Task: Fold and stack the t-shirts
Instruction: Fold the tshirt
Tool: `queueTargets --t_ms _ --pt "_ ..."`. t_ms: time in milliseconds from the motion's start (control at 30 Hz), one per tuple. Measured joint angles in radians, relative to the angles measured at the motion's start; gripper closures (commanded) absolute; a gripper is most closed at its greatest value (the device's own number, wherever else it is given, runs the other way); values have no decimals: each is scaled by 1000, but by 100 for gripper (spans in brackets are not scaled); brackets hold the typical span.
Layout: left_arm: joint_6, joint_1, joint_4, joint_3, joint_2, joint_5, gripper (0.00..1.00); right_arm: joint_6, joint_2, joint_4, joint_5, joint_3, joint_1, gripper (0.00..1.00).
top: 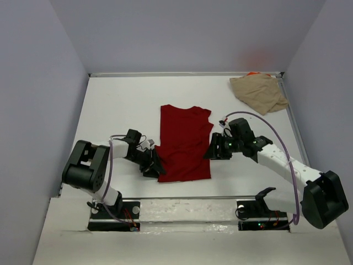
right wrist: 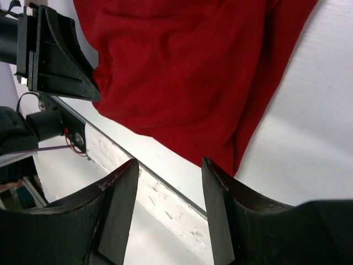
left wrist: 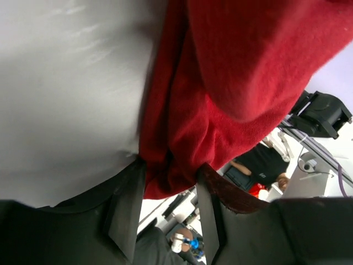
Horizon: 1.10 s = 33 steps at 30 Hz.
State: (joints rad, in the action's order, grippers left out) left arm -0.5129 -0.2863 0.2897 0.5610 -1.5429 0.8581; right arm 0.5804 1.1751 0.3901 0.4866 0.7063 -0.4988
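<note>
The dark red t-shirt (top: 185, 143) lies flat on the white table, collar toward the far wall. My left gripper (top: 153, 165) sits low at its near left corner. In the left wrist view the bunched red hem (left wrist: 176, 160) lies between the parted fingers (left wrist: 128, 204), and the left gripper (left wrist: 168, 179) is open around it. My right gripper (top: 212, 152) is at the shirt's right edge, open and empty (right wrist: 168, 182), with the red cloth (right wrist: 187, 66) just beyond its tips. A crumpled tan t-shirt (top: 259, 93) lies at the far right corner, with an orange sliver (top: 252, 73) behind it.
The near table edge (right wrist: 165, 193) runs well in front of the right fingers. Walls close the table in on the left, the back and the right. The left arm's gripper (right wrist: 52, 52) shows across the shirt in the right wrist view.
</note>
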Motion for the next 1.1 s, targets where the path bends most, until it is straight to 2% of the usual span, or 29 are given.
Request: queueTargets --t_ms 67,100,200,467,700,933,1100 --pt "-5 -6 -17 0 -18 11 73 0 5 0 -10 0 0 45" --pt "-5 -10 -26 0 -29 17 87 0 10 0 -14 0 0 44" --pt "-10 -14 -47 0 -40 31 100 1 24 0 -29 0 0 44" --pt "-4 -15 -63 0 -46 55 100 6 123 5 -92 -3 0 44" --pt "1 -15 -63 0 -46 65 100 22 140 0 -126 -67 0 44" --pt "-1 -15 -58 10 -46 70 100 61 109 -57 -71 -183 0 45" --pt "-1 -15 -57 35 -46 74 100 73 119 -106 -31 -197 -4 45"
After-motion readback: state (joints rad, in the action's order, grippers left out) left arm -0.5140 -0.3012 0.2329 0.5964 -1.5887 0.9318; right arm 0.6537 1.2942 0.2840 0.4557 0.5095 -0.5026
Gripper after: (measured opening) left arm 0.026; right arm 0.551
